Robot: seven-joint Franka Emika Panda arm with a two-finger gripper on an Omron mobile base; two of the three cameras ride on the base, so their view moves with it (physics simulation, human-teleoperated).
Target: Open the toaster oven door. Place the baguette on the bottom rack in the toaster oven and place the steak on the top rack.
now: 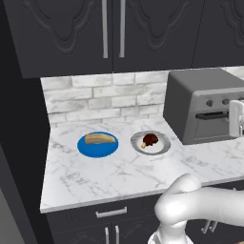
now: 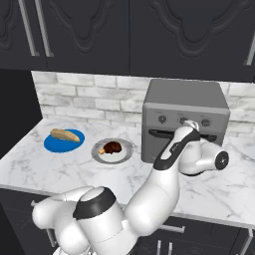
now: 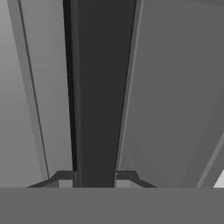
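Observation:
The grey toaster oven (image 1: 205,102) (image 2: 184,99) stands at the back right of the counter with its door (image 1: 217,128) closed. My gripper (image 3: 95,179) (image 2: 187,130) (image 1: 236,119) is at the door's upper edge. It is shut on the dark bar handle (image 3: 96,87) (image 2: 158,132), one fingertip (image 3: 64,178) on each side of the bar. The tan baguette (image 1: 100,138) (image 2: 64,135) lies on a blue plate (image 1: 97,151). To its right, the dark brown steak (image 1: 150,140) (image 2: 113,147) sits on a grey plate (image 1: 163,147).
The marble counter (image 1: 119,176) ends at a dark wall on the left and a white brick backsplash (image 1: 100,97) behind. Dark upper cabinets (image 1: 109,33) hang above, and drawers (image 1: 112,212) sit below the front edge.

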